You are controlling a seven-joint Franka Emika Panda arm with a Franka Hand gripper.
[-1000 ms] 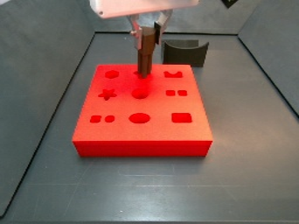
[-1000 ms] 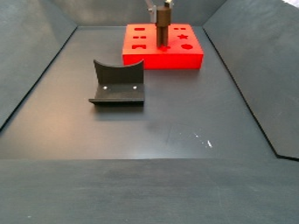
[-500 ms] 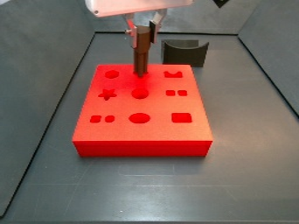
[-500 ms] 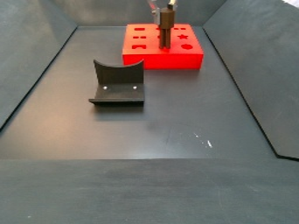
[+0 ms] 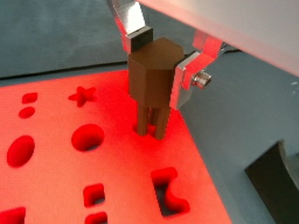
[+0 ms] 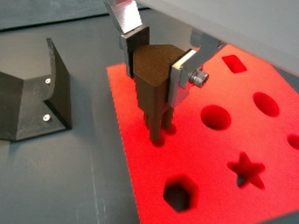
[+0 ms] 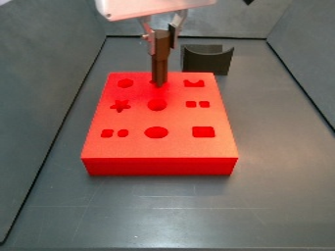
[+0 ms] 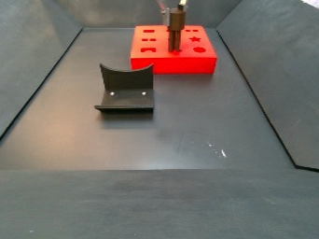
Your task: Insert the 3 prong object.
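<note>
Red block [image 7: 160, 132], hand [image 5: 158, 74] gripping brown 3 prong object [image 5: 151, 87] (upright)

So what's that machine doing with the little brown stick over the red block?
The robot arm's pincer is shut on a small dark brown stick with prongs at its lower end. It holds the stick upright over the red block, which has shaped holes cut into its top. In both wrist views the prongs reach the block's top, near its far edge; how deep they sit cannot be told. A dark grey curved-top holder sits apart on the floor.
</note>
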